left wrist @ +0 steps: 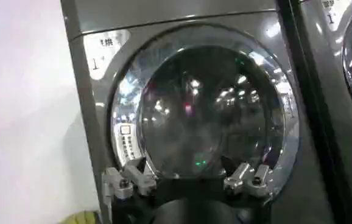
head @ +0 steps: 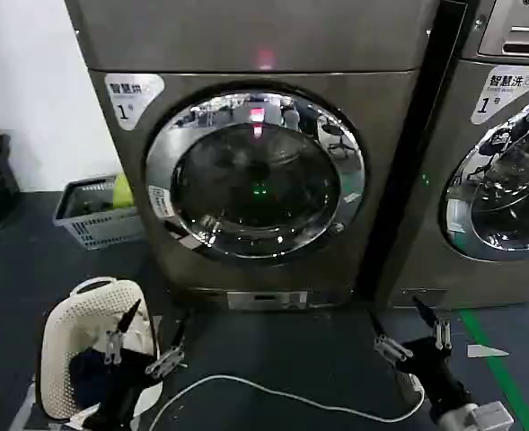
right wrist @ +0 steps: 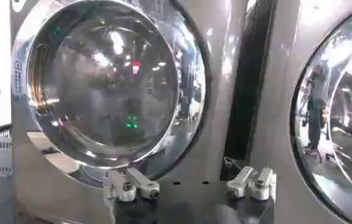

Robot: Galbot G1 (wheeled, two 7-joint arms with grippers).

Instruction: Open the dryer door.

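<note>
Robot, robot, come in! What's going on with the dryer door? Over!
Left gripper and right gripper open, low near the floor. Round chrome-ringed dark glass dryer door shut, untouched. White cable on floor ahead.

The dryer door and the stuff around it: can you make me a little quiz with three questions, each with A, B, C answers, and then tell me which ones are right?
1. Where is the grey slatted basket?
A. On the floor at the dryer's left side
B. On top of the dryer
C. Inside the drum

2. What number is printed on the sticker above the dryer door?
A. 1
B. 5
C. 9

3. What state is the dryer door in?
A. Shut
B. Wide open
C. Taken off

Answers:
1 A, it sits on the dark floor by the white wall.
2 A, a "1" shows on the sticker.
3 A, the chrome ring lies flush with the front; the left gripper and right gripper are low and apart from it.
</note>
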